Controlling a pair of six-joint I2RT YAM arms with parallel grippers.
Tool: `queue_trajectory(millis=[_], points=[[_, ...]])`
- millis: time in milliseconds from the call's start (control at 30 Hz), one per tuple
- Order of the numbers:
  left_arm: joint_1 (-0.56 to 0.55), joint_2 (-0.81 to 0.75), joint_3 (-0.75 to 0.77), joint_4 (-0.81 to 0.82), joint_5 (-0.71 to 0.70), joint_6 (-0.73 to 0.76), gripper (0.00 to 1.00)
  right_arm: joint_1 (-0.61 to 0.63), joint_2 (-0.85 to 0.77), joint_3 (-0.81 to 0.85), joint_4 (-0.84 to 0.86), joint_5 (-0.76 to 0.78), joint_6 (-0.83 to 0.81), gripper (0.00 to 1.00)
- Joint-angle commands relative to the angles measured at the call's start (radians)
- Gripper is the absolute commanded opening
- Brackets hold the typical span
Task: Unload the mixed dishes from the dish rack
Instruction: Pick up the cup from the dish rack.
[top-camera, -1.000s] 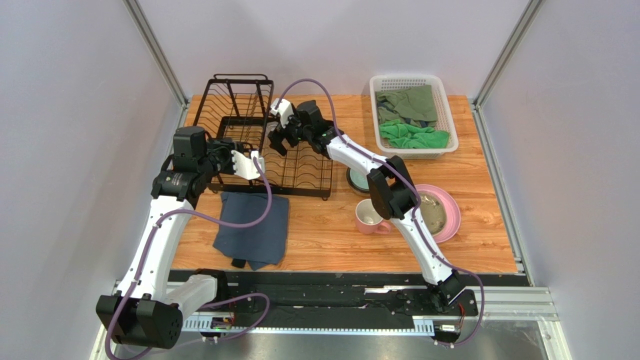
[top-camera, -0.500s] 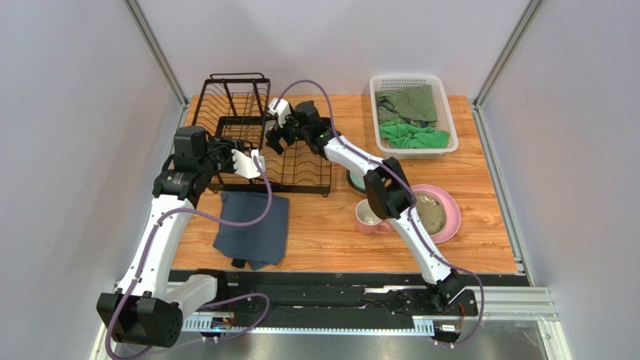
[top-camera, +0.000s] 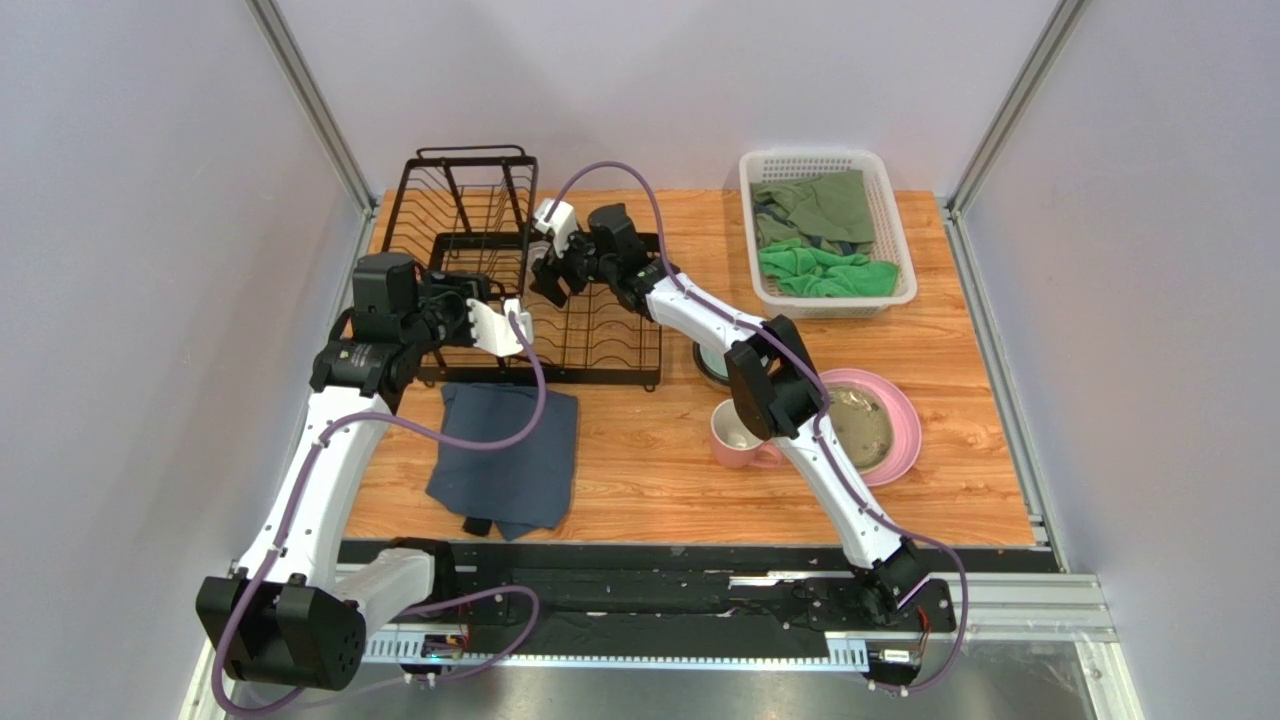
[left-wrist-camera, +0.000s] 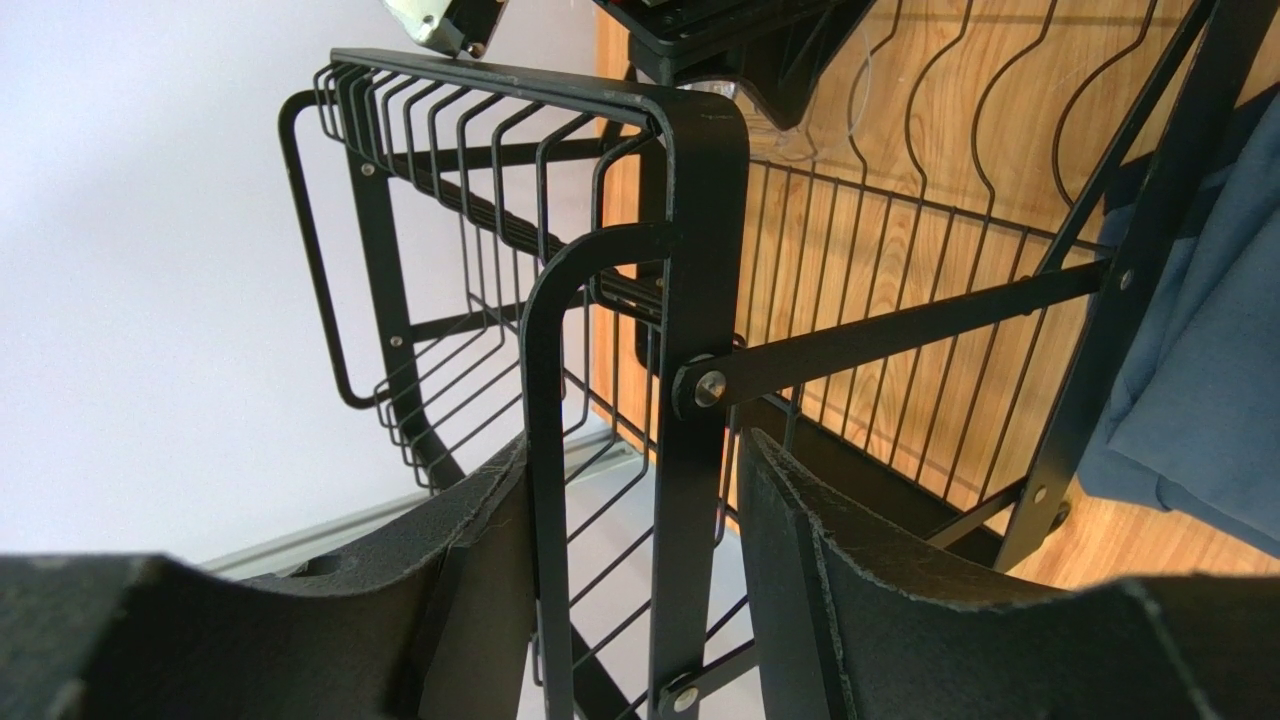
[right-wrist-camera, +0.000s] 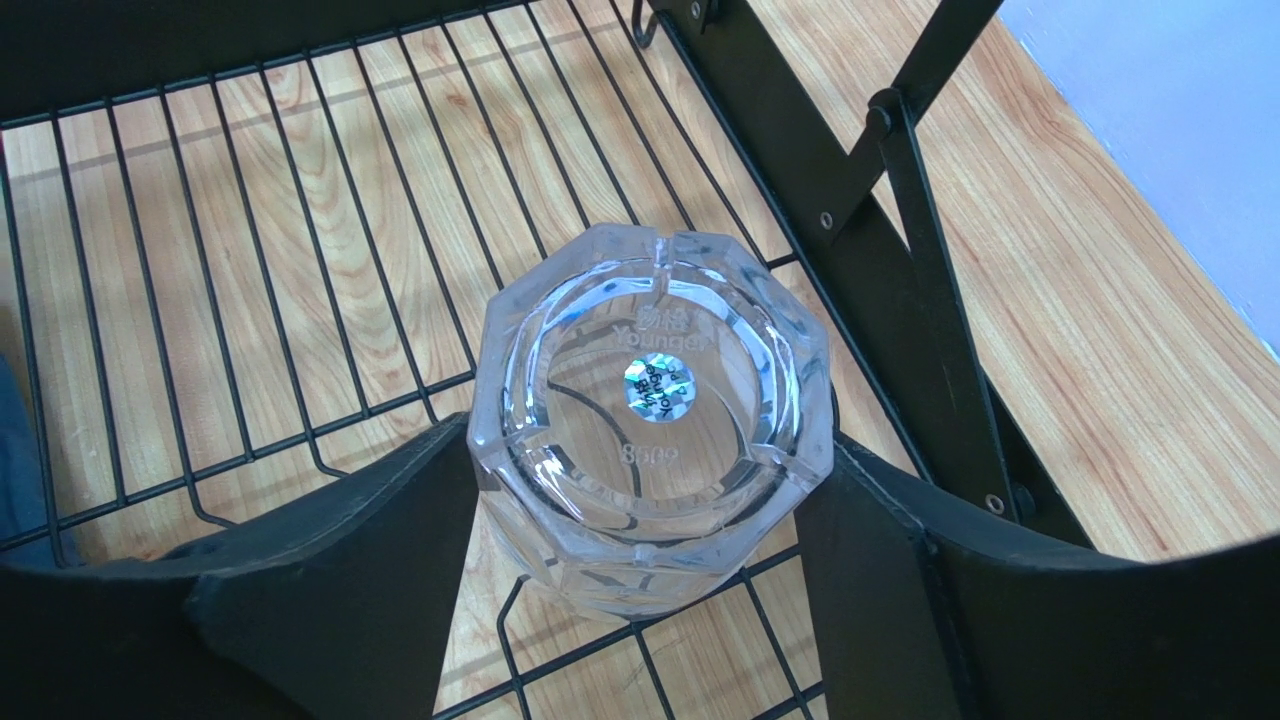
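Observation:
The black wire dish rack (top-camera: 601, 323) stands at the back left of the table. My left gripper (top-camera: 516, 323) is half open around an upright post of the rack frame (left-wrist-camera: 694, 435), one finger on each side. My right gripper (top-camera: 547, 276) reaches over the lower tray and is shut on the clear glass (right-wrist-camera: 649, 390), which is upside down with a sticker on its base; I cannot tell whether it touches the tray wires (right-wrist-camera: 181, 270). The pink mug (top-camera: 736, 432), the pink plate (top-camera: 902, 413) with the cream plate (top-camera: 863, 428) on it, and the teal bowl (top-camera: 706, 362) sit on the table right of the rack.
A folded blue-grey cloth (top-camera: 508, 453) lies in front of the rack. A white basket (top-camera: 890, 225) of green cloths stands at the back right. Grey walls close in the table on three sides.
My right gripper has moved a little left and farther back with the glass. The rack's top has shifted slightly left. The left gripper stays around the rack frame.

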Motion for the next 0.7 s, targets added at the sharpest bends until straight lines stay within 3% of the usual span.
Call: queue_trajectory(millis=[0,300,333,400,667], points=[[-0.005,0.020,-0.033,-0.085,0.071,-0.024,0.57,0.041,-0.017,0.053,0.070,-0.035,-0.001,0.70],[-0.005,0.004,-0.034,-0.074,0.072,-0.036,0.57,0.031,-0.045,0.044,0.059,-0.018,0.022,0.47],[-0.005,0.002,-0.034,-0.071,0.072,-0.036,0.58,0.029,-0.051,0.042,0.058,-0.018,0.031,0.35],[-0.005,-0.003,-0.033,-0.068,0.074,-0.047,0.59,0.021,-0.062,0.035,0.058,-0.017,0.035,0.26],[-0.005,-0.013,-0.013,-0.054,0.083,-0.093,0.63,-0.003,-0.122,-0.025,0.051,0.000,0.037,0.18]])
